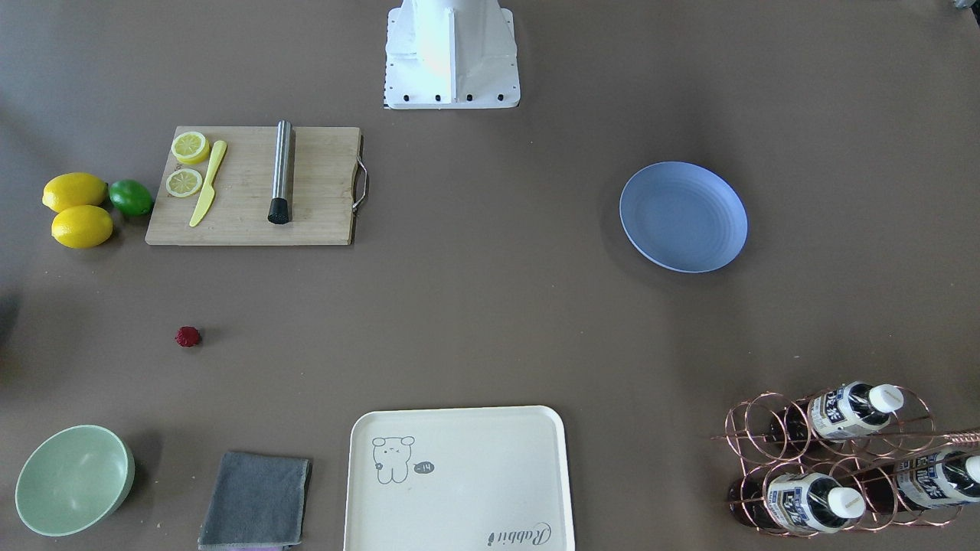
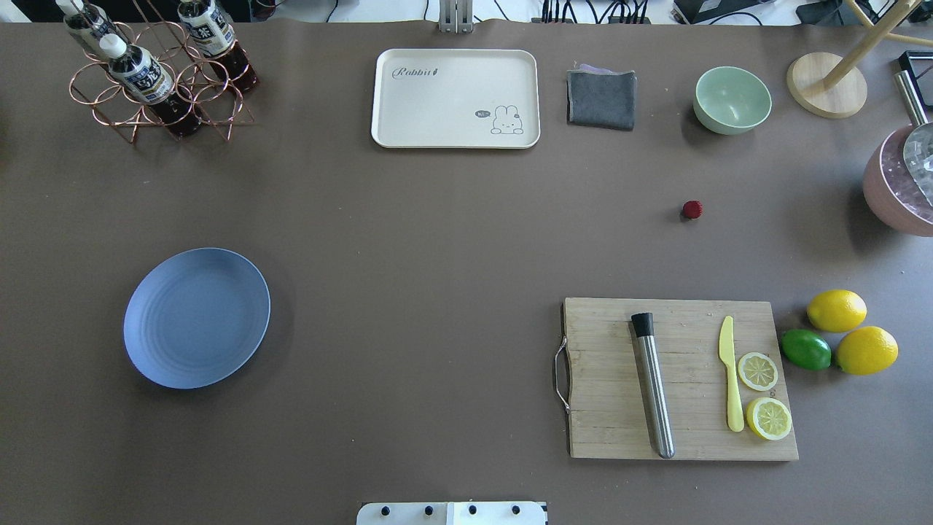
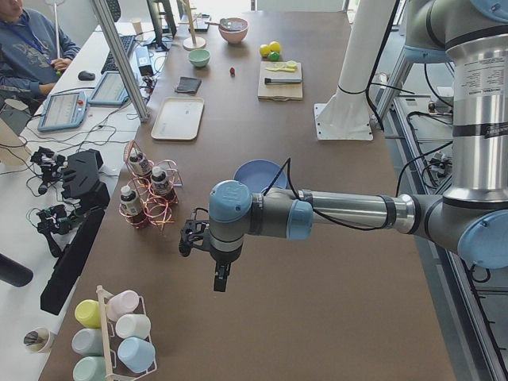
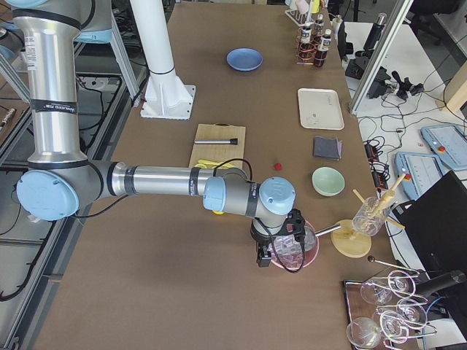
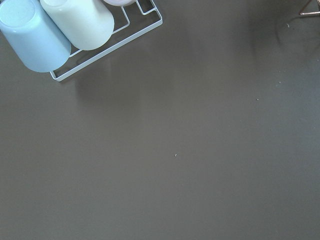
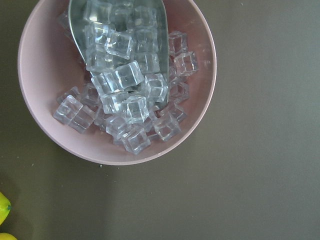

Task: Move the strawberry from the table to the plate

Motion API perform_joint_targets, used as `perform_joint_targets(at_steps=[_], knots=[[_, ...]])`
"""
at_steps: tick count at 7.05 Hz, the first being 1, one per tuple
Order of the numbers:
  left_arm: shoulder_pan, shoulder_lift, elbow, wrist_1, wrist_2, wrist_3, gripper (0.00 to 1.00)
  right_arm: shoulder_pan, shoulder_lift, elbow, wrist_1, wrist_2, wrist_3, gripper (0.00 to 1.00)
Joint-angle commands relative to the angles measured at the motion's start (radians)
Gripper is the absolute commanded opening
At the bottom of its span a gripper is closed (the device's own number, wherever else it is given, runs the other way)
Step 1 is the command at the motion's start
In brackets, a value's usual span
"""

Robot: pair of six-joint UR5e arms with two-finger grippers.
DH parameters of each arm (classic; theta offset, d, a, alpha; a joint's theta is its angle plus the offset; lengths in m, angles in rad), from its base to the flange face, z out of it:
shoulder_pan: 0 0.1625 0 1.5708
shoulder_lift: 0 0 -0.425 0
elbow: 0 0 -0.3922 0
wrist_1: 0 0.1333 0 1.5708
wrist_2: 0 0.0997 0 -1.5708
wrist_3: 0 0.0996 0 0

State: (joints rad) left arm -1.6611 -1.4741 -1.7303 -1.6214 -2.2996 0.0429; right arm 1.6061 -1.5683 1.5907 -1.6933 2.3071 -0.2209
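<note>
The small dark red strawberry (image 1: 187, 337) (image 2: 692, 210) lies alone on the grey-brown table (image 1: 490, 306), between the cutting board and the green bowl. The blue plate (image 1: 683, 216) (image 2: 197, 317) sits empty on the robot's left half, far from the fruit. My left gripper (image 3: 220, 282) hangs over bare table near the left end, beyond the plate. My right gripper (image 4: 264, 257) hovers over a pink bowl at the right end. Both grippers appear only in the side views, so I cannot tell whether they are open or shut.
A wooden cutting board (image 2: 678, 379) carries a steel muddler, a yellow knife and lemon slices, with two lemons and a lime (image 2: 805, 349) beside it. At the far edge stand a cream tray (image 2: 455, 98), a grey cloth (image 2: 601, 98), a green bowl (image 2: 732, 100) and a bottle rack (image 2: 157, 73). The pink bowl (image 6: 45, 115) holds ice.
</note>
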Motion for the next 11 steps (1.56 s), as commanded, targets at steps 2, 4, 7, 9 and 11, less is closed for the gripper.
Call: perform_joint_targets(at_steps=[2,4,7,9,11], knots=[[0.003,0.003,-0.011,-0.002,0.0,0.003,0.98,0.0,0.001,0.0,0.0,0.0,0.0,1.0],[0.004,0.0,-0.009,-0.005,0.002,0.003,0.98,0.0,0.001,0.0,0.001,0.0,0.0,1.0],[0.004,-0.003,-0.049,-0.005,0.0,-0.002,0.98,0.0,0.017,0.002,0.001,0.0,0.002,1.0],[0.003,-0.009,-0.063,-0.005,-0.001,-0.003,0.98,0.0,0.017,0.003,0.001,0.0,0.002,1.0],[0.003,-0.015,-0.074,-0.009,-0.001,-0.002,0.98,0.0,0.017,0.009,0.001,0.0,0.002,1.0]])
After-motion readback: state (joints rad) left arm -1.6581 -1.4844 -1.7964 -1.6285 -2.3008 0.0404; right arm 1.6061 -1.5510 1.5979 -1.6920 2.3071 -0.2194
